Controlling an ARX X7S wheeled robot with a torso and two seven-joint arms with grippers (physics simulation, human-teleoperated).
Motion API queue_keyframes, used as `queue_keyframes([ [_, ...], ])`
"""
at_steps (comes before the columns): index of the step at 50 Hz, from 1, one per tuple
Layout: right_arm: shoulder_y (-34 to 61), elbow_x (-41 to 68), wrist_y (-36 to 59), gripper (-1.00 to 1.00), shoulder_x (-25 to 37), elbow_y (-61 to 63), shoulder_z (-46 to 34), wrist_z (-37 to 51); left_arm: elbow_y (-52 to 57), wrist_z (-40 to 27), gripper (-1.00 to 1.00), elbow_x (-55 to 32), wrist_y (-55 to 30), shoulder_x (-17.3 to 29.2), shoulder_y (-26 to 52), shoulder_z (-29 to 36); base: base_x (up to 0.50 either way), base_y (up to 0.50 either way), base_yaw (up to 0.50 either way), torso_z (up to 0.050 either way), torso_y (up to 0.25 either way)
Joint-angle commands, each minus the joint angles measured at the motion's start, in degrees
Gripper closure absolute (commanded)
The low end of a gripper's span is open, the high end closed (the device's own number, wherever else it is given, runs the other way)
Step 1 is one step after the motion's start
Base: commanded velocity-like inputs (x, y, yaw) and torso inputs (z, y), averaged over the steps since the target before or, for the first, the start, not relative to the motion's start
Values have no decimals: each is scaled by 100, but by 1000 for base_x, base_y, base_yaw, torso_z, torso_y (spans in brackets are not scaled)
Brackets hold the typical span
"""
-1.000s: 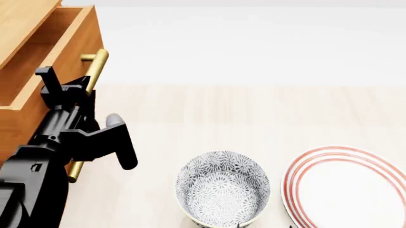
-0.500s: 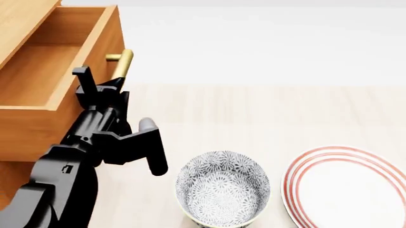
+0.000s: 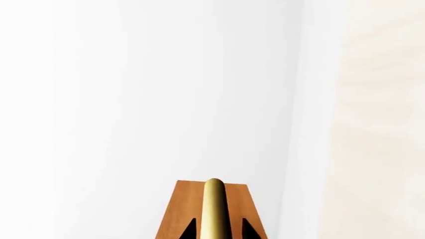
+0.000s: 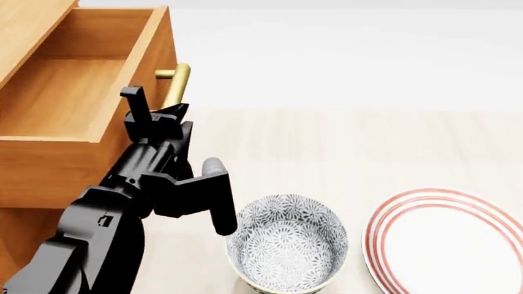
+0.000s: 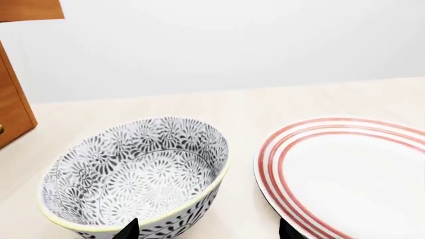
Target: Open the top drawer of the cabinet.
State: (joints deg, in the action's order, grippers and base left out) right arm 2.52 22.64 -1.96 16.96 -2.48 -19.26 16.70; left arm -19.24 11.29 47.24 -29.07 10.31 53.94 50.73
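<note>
The cabinet stands at the left of the head view, and its top drawer is pulled out with the lighter wood box showing. My left gripper is shut on the drawer's brass bar handle. In the left wrist view the handle runs between the two dark fingertips, in front of the orange-brown drawer front. My right gripper is open, wide apart and holding nothing, close to the patterned bowl. It does not show in the head view.
A grey-patterned bowl sits just right of my left forearm. A white plate with red rings lies at the right. The cabinet's side shows in the right wrist view. Pale wood tabletop stretches beyond.
The top drawer has slid further out to the right, and my left gripper moved with it on the handle. More of the box's inside now shows.
</note>
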Motion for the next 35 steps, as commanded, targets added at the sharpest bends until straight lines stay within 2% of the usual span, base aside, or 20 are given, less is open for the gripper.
queue_keyframes([
  [1,23,-46,-12,-100,-59,-50,53,-53,403,33,100,-105,111,-251,12,184,0,-3,0,0,12],
  [12,95,-14,15,-100,-69,-103,68,-10,374,-13,100,-180,87,-223,26,136,-7,0,0,0,4],
  [13,99,-12,16,-100,-68,-101,70,-5,380,-55,-100,-183,64,-237,18,113,0,0,0,0,10],
  [24,78,7,-26,-100,-66,-157,45,-27,1214,-218,-100,-149,-133,-305,-250,-15,0,0,0,0,0],
  [33,74,20,-7,-100,-55,-139,17,-18,2213,129,-100,-860,-364,-575,-653,-492,0,0,0,0,0],
  [35,66,19,-1,-100,-51,-128,8,-13,2574,244,-100,-1197,-508,-722,-809,-768,0,0,0,0,0],
])
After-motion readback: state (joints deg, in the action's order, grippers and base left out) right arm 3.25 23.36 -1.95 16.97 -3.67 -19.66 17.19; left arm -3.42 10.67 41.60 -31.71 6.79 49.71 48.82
